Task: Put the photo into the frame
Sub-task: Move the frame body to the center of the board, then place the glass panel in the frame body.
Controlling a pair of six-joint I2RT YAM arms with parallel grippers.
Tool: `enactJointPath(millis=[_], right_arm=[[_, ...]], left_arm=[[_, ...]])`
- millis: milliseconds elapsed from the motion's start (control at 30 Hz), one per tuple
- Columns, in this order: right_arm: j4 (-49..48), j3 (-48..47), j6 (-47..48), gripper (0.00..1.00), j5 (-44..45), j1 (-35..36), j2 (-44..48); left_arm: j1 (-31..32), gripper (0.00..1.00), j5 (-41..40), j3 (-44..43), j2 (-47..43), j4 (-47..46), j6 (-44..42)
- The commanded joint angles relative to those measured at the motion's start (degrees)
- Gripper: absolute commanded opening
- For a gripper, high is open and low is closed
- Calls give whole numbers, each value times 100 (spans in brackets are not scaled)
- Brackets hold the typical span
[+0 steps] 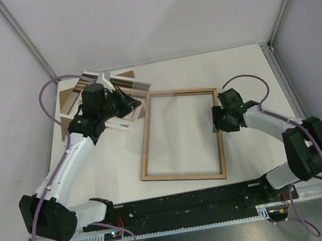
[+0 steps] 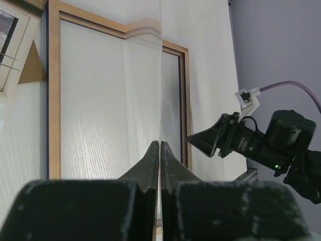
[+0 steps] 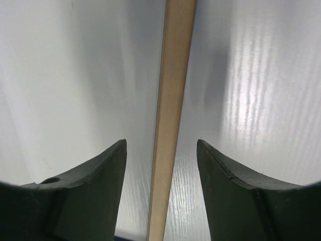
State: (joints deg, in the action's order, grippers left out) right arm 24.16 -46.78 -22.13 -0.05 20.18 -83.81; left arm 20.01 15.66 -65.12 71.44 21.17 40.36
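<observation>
Left hand (image 2: 159,150) pinches clear sheet (image 2: 143,100) — photo (image 1: 71,98) atop board (image 1: 127,75).

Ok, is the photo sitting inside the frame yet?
No, the photo lies beyond the frame's far left corner, with none of it inside the wooden rails.

No legible text or labels
</observation>
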Motion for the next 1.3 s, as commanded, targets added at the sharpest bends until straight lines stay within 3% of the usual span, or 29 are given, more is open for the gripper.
enactJointPath(millis=[0, 100, 433, 700, 1267], right_arm=[[302, -308, -215, 64, 145, -219, 665], [294, -325, -327, 63, 200, -412, 937], [-102, -290, -589, 41, -170, -853, 944], [-435, -102, -795, 25, -265, -939, 761], [-804, 218, -821, 16, -317, -990, 285]], left_arm=[[-101, 0, 281, 217, -411, -620, 386], [-122, 0, 372, 419, -514, -958, 637], [-129, 0, 774, 1132, -643, -2000, 1300], [-128, 0, 1066, 2190, -717, -3685, 2006], [-120, 0, 1308, 2705, -286, -4915, 2131]])
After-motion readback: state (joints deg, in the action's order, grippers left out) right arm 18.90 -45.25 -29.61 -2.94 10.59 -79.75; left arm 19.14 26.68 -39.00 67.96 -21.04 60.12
